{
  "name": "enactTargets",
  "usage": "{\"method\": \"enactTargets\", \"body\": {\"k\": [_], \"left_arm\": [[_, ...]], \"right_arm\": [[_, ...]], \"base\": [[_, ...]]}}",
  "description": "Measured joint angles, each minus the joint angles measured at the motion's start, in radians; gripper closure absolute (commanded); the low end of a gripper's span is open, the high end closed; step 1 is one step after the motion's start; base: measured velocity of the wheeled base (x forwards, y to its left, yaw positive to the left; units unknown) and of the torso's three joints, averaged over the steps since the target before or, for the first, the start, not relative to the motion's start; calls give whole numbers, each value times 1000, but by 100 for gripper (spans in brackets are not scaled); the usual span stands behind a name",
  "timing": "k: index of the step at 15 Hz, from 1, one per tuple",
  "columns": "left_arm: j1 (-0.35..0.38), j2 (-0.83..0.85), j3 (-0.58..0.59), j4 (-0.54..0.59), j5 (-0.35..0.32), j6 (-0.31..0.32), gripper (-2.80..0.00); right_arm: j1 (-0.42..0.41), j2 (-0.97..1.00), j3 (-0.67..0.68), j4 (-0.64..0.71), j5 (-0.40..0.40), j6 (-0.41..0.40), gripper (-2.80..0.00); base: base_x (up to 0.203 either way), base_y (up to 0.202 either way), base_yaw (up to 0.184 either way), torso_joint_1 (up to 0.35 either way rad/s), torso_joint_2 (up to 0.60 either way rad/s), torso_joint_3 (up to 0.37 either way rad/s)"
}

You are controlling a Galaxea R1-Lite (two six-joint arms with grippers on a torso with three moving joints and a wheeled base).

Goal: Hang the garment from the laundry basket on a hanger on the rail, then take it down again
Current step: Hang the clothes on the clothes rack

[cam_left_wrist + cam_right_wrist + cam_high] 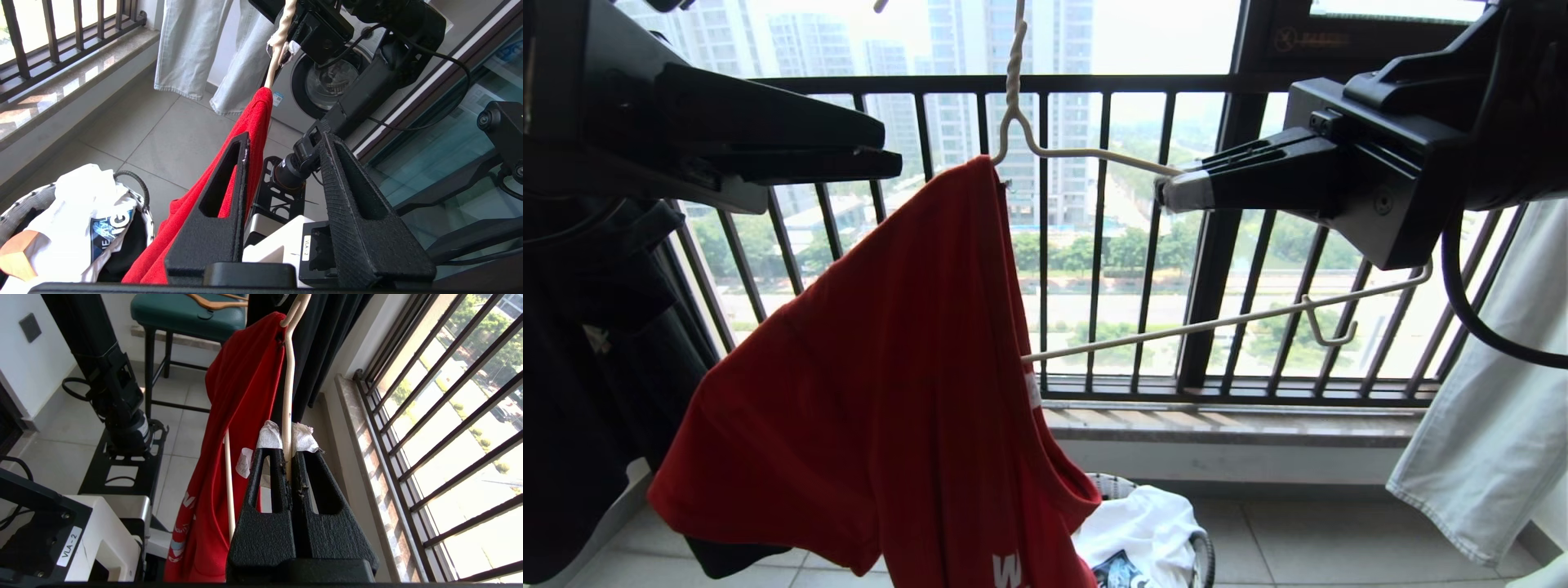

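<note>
The red garment (890, 367) hangs over the left half of the cream hanger (1094, 153), whose right half is bare. My right gripper (1172, 189) is shut on the hanger's right upper arm, seen closely in the right wrist view (288, 451) with the wire (288, 396) pinched between white-padded tips. At the upper left my left gripper (892, 151) stands open just left of the garment's top. In its wrist view the gripper (286, 136) holds nothing, and the garment (253, 122) runs past the outside of one finger. The laundry basket (1201, 555) stands on the floor below. The rail is out of view.
Black clothes (588, 367) hang at the left and a pale garment (1486, 408) at the right. The dark balcony railing (1094, 245) stands behind. A white printed shirt (81, 204) fills the basket (139, 188). A washing machine (327, 81) and a green stool (184, 314) stand nearby.
</note>
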Motion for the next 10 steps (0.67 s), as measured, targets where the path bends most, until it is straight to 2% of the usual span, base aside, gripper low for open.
{"method": "enactTargets", "body": {"k": [6, 10], "left_arm": [[-16, 12, 7, -1, 15, 37, -280], [-59, 14, 57, -3, 23, 125, -280]], "right_arm": [[3, -2, -18, 9, 1, 2, 0], [3, 0, -37, 12, 2, 7, 0]], "base": [[0, 0, 0, 0, 0, 0], [0, 0, 0, 0, 0, 0]]}}
